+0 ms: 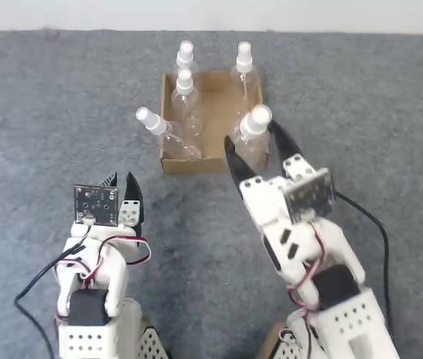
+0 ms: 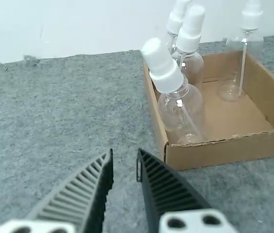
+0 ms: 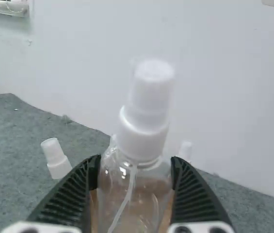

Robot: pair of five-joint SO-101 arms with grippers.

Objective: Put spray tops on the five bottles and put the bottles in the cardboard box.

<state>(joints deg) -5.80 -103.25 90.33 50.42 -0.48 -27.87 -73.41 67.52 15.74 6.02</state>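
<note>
- Right gripper (image 3: 134, 170): clamped on fifth bottle (image 3: 137, 141), which is capped and poised over the near-right corner of the box (image 1: 196, 163), likely for lowering in.
- Left gripper (image 2: 124, 158): barely parted, empty, near-left of box, out of the way.
- Four bottles (image 1: 185, 88): capped, already boxed.

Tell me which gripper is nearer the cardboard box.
Right. The right gripper grips a bottle at the near corner of the cardboard box; the left gripper sits short of it.

Clear bottle (image 3: 127, 194) with white spray top (image 3: 145, 111) inside right gripper (image 3: 136, 162)
</note>
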